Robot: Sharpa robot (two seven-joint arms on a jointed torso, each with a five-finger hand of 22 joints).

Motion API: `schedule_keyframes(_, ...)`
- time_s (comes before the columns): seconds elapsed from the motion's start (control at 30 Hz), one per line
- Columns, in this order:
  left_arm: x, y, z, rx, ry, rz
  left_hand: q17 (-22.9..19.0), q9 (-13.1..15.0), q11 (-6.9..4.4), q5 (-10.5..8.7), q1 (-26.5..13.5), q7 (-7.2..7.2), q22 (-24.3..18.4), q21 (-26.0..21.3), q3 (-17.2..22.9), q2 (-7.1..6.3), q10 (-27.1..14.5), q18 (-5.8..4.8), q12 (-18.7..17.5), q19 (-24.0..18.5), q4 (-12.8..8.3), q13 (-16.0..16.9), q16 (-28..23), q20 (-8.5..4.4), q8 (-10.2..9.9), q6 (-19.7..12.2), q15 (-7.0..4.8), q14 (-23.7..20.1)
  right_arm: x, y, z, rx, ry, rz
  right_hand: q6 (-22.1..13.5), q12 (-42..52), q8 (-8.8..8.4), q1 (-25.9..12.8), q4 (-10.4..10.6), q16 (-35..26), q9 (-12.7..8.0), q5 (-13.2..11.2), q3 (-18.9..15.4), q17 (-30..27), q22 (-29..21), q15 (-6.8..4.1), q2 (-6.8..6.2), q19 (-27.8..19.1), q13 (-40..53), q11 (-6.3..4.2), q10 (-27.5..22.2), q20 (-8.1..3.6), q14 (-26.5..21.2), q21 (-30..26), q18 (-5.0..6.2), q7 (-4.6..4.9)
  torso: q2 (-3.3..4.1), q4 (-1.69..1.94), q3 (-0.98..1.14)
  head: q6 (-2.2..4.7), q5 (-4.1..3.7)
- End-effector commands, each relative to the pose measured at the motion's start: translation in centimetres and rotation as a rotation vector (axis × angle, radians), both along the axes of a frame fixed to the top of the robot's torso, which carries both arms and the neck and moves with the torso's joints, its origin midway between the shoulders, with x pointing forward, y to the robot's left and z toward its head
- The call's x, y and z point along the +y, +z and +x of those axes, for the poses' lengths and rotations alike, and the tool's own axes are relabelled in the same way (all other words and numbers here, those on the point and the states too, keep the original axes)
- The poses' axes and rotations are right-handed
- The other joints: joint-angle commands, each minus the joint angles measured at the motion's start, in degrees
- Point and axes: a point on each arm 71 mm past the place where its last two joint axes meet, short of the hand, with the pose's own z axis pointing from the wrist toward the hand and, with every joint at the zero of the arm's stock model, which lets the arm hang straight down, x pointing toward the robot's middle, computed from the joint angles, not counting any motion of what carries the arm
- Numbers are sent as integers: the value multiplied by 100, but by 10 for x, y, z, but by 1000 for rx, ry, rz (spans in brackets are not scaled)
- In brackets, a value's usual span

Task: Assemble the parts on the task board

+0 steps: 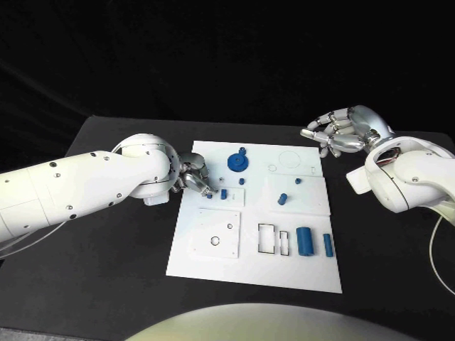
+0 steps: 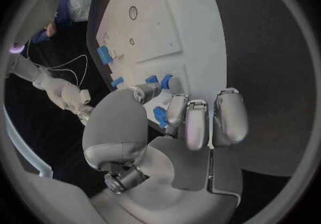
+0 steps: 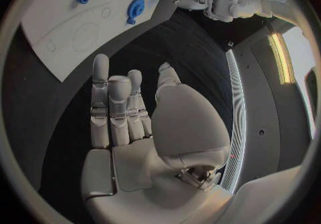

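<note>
**Left hand at the board's edge, right hand clear of it**

We take the task board [image 1: 250, 270] as our landmark; it lies in the middle of the black bench [image 1: 104, 284]. On the board's far half we see a round blue disc part [image 1: 237, 163] with a small knob on its rim, and nearer the middle a short blue peg [image 1: 282, 199] standing tilted. Toward the board's near right corner a blue cylinder [image 1: 306, 241] and a slimmer blue bar [image 1: 328, 244] lie side by side, just beside two rectangular cut-outs [image 1: 273, 239]. A raised white square plate [image 1: 217, 234] with round holes sits on the board's near left part.

Our left hand [image 1: 192, 177] hovers at the board's left edge, about midway along it. Its fingers [image 2: 194, 122] are curled in narrowly around nothing; the thumb and the finger pads are close together, with a small blue piece [image 2: 165, 81] just beyond the fingertips on the board.

Our right hand [image 1: 340, 131] hangs off the board's far right corner, above the bench. Its fingers [image 3: 110, 101] stand fairly straight and close together, holding nothing and touching nothing.
</note>
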Motion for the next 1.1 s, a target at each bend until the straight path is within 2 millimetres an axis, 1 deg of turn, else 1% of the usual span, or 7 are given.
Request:
schedule_keyframes(0.03,-1,-1,-1,8,-7,-3,649,-5,-7,16,-50,20,7,0,-57,-25,26,-79,15,7,8,-6,30,-36,-29,12,-35,408,1,0,-1,-6,11,-1,-45,40,36,-87,13,-21,-10,-14,-42,5,-8,-3,0,43,-8,-1,-27,-7,53,-24,26,0,2,-3,-1,4,-1)
schedule_keyframes(0.43,0,2,-2,-3,-4,-12,648,-8,-7,20,-46,22,4,-3,-186,-26,24,-78,15,7,80,-3,29,-37,-38,17,-35,408,1,0,-1,-6,11,-1,-52,46,40,-121,13,-33,-13,-12,-57,6,-14,-1,1,44,-14,1,-31,-5,52,-33,25,2,1,0,-1,6,-10)
schedule_keyframes(0.47,0,2,-2,-3,-3,-13,647,-9,-5,19,-59,24,6,-3,-269,-30,27,-79,18,9,118,3,29,-36,-42,21,-35,407,1,0,-1,-6,11,-1,-54,48,42,-134,13,-38,-13,-12,-63,5,-16,0,0,45,-16,2,-34,-4,51,-36,25,3,-1,2,0,5,-11)
schedule_keyframes(0.63,0,3,-2,-6,-1,-15,647,-11,-2,16,-101,28,7,-5,-420,-24,23,-79,15,10,145,-2,29,-35,-46,32,-32,407,1,0,-1,-7,12,0,-58,51,44,-153,14,-57,-15,-11,-71,-8,-19,2,-2,45,-19,3,-37,-3,46,-41,25,4,0,2,-2,0,-15)
schedule_keyframes(0.77,1,3,-2,-9,2,-19,648,-12,1,9,-171,30,7,-8,-639,-26,24,-79,15,11,150,3,30,-34,-53,37,-31,407,1,0,-1,-7,12,0,-60,53,46,-167,14,-63,-16,-11,-77,-8,-21,3,-4,45,-22,4,-39,-3,44,-45,25,5,2,-1,-4,2,-15)
schedule_keyframes(0.9,2,6,-2,-20,10,-28,651,-12,-1,-5,-273,26,6,-12,-928,-44,20,-78,12,13,158,0,31,-36,-64,40,-33,407,1,0,-1,-7,12,0,-64,55,48,-187,15,-107,-17,-10,-85,-50,-25,4,-6,44,-26,6,-45,-1,31,-51,24,7,-4,5,-4,2,-16)
schedule_keyframes(1.1,4,17,1,-64,42,-75,652,-13,-2,-2,-281,25,4,-14,-961,-32,17,-78,9,12,159,-5,31,-37,-66,38,-35,407,1,0,0,-9,13,0,-66,55,49,-195,15,-124,-18,-9,-87,-64,-27,5,-4,43,-28,7,-48,-1,25,-55,24,8,-4,2,-3,21,-10)
